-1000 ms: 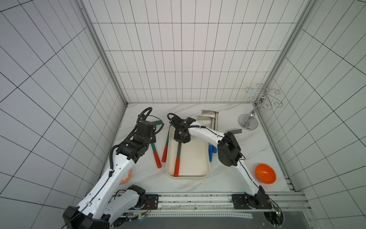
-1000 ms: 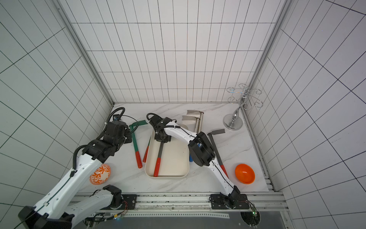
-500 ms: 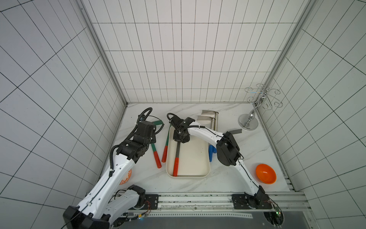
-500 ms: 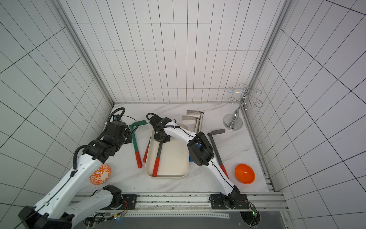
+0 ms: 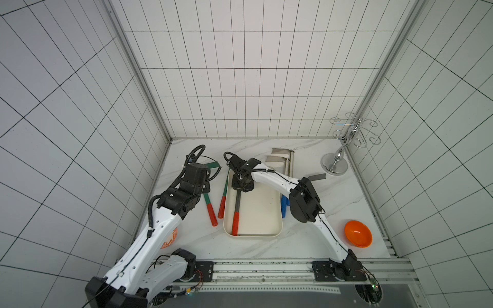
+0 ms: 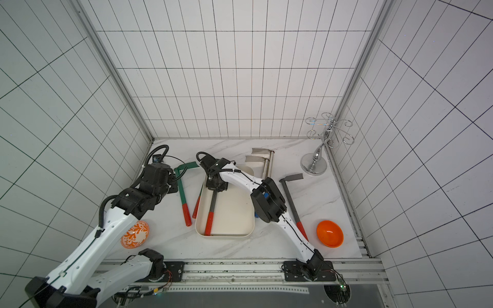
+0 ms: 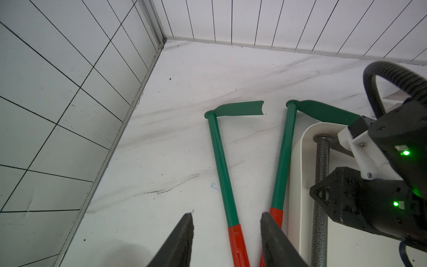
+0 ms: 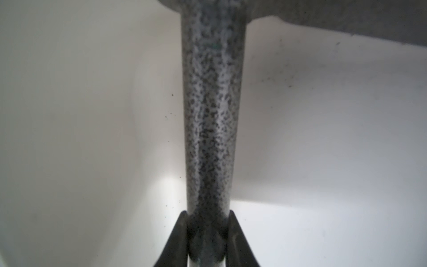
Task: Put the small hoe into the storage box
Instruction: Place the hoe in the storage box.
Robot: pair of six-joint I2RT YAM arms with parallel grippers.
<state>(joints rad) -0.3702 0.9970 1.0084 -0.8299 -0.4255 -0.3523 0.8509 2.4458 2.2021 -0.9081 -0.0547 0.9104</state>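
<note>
The small hoe (image 5: 237, 202) (image 6: 213, 202) has a speckled grey shaft and a red grip. It lies lengthwise inside the cream storage box (image 5: 260, 213) (image 6: 233, 213), its red end at the box's near left corner. My right gripper (image 5: 242, 186) (image 6: 216, 186) (image 8: 208, 215) is shut on the shaft (image 8: 212, 115) near the blade, over the box floor (image 8: 323, 138). My left gripper (image 7: 227, 216) (image 6: 170, 186) stands open above a green hoe (image 7: 221, 161) lying on the table left of the box.
A second green hoe (image 7: 283, 157) leans along the box's left wall. A long grey hoe (image 6: 290, 197) lies right of the box, and silver tools (image 5: 285, 160) lie behind it. An orange bowl (image 5: 357, 234), a patterned bowl (image 6: 134, 234) and a chrome stand (image 5: 334, 166) sit around.
My right gripper has shifted slightly toward the box's left side with the small hoe. The left arm has not moved.
</note>
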